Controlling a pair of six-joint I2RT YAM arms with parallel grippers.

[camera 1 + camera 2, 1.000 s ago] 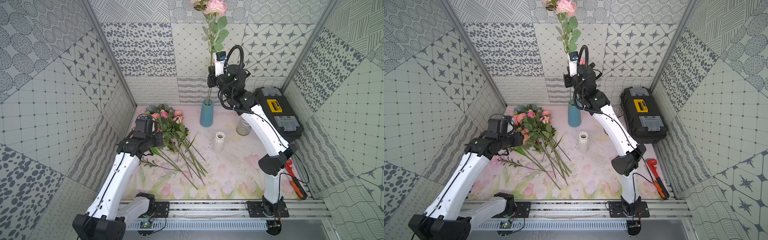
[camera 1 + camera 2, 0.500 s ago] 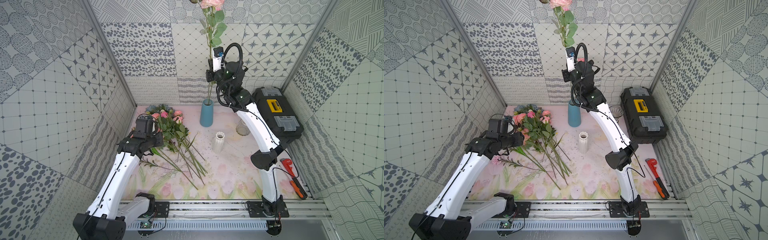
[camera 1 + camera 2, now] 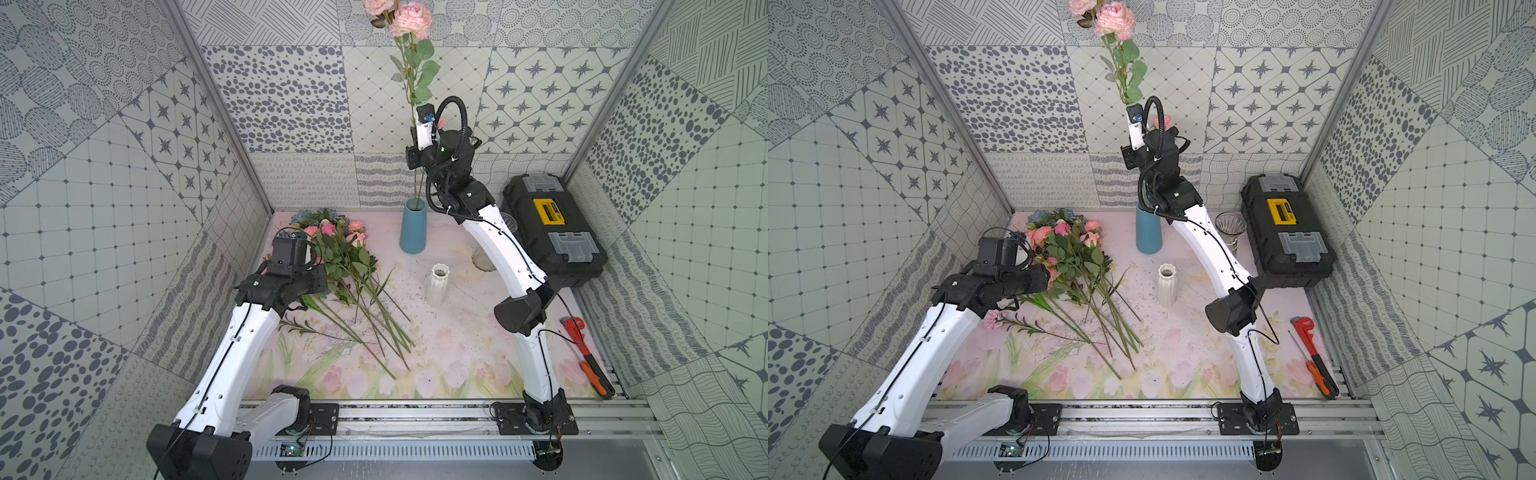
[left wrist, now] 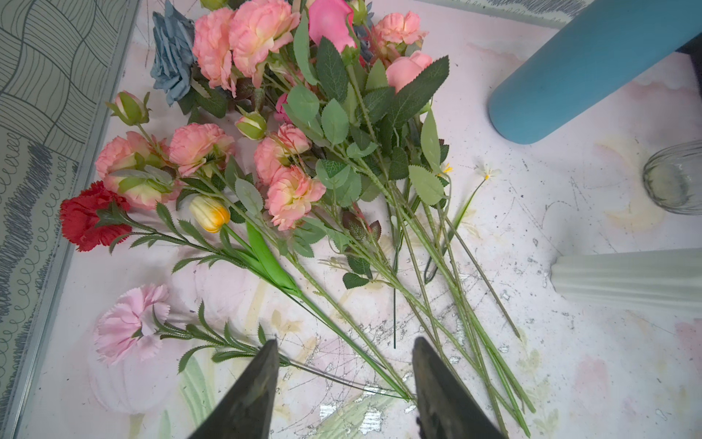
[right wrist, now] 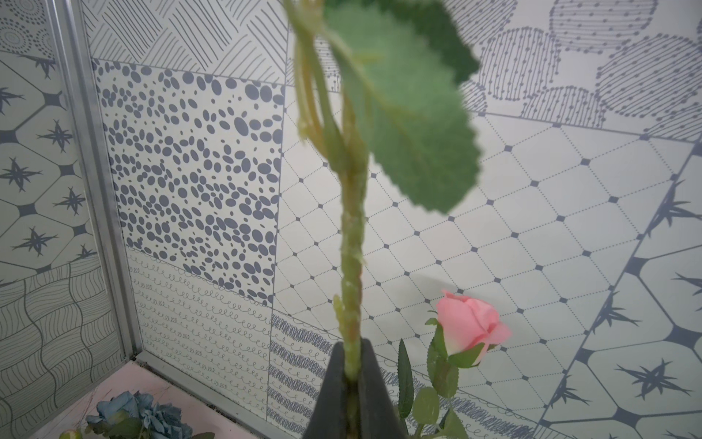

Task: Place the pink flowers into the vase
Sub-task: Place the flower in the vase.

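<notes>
1. Looking at your right gripper (image 5: pixel 351 349), you see its jaws pinched tight on the green stem of one pink rose (image 3: pixel 410 20), held upright.
2. That stem runs down from the high bloom, through the grip, to the mouth of the blue vase (image 3: pixel 412 232). You cannot tell how deep its end sits.
3. A pink bud (image 5: pixel 469 327) on its own stem stands just beside that gripper.
4. Your left gripper (image 4: pixel 343 342) hangs over the mat (image 3: pixel 457 353) with its jaws spread, holding nothing, above crossed stems.
5. The remaining pink flowers (image 4: pixel 292 194) lie piled on the mat at the robot's left of the blue vase, mixed with blue-grey flowers (image 4: pixel 173 57) and a red carnation (image 4: pixel 89 216).
6. A white ribbed vase (image 3: pixel 436 286) stands apart, near mid-mat.
</notes>
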